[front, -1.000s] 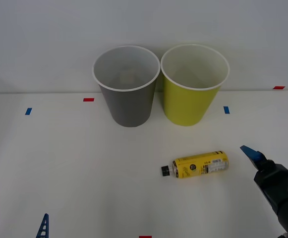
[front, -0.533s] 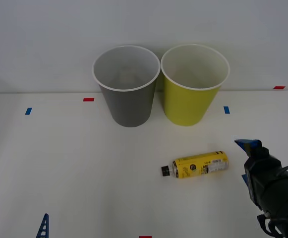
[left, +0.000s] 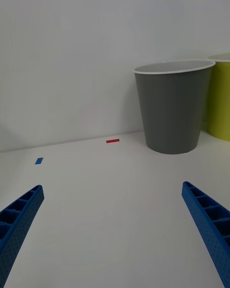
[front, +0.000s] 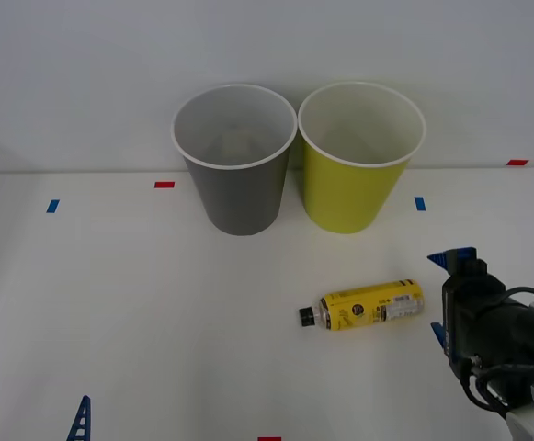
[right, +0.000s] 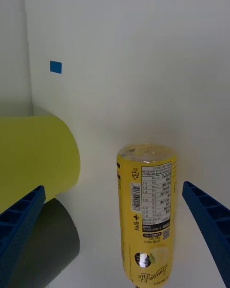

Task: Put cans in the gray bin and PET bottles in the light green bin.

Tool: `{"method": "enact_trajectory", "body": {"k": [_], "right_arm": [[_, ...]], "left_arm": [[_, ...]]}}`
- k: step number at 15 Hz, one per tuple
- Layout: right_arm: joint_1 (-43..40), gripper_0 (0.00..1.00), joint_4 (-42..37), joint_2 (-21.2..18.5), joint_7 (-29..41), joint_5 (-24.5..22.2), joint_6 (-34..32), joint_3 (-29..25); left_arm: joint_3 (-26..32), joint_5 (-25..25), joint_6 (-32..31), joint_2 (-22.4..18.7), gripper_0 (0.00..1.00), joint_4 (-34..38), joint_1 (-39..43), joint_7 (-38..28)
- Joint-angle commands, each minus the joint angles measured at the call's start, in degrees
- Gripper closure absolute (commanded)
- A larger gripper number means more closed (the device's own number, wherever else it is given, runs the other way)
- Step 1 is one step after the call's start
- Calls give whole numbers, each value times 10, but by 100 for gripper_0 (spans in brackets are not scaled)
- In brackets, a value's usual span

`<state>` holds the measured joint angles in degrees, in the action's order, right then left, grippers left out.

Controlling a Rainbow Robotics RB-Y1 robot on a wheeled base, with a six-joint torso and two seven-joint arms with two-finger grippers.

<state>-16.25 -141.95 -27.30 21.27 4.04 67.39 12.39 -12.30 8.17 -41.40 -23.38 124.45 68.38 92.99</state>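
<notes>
A small PET bottle point(front: 363, 306) with a yellow label and black cap lies on its side on the white table, cap pointing left. My right gripper point(front: 443, 294) hovers open just right of the bottle's base, its blue fingers spread wider than the bottle point(right: 146, 206), which lies just ahead of the fingertips. The gray bin point(front: 239, 197) and the light green bin point(front: 349, 193) stand upright side by side at the back. My left gripper point(front: 28, 418) rests open at the near left edge, facing the gray bin point(left: 172, 110). Cans are out of view.
Small red and blue tape marks point(front: 164, 185) dot the table. A white wall rises right behind the bins. Open tabletop stretches between the bottle and the bins and across the left half.
My right gripper has moved left toward the bottle's base and turned, so both its fingers now show. The bottle, the bins and the left arm have stayed put.
</notes>
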Motion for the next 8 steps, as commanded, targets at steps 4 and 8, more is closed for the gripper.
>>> {"method": "enact_trajectory", "body": {"k": [4,8], "right_arm": [[70,0,20,-22,98,59,90,37],[117,0,75,-36,124,70,89,55]], "left_arm": [[0,0,0,0,0,0,0,0],[0,0,0,0,0,0,0,0]]}}
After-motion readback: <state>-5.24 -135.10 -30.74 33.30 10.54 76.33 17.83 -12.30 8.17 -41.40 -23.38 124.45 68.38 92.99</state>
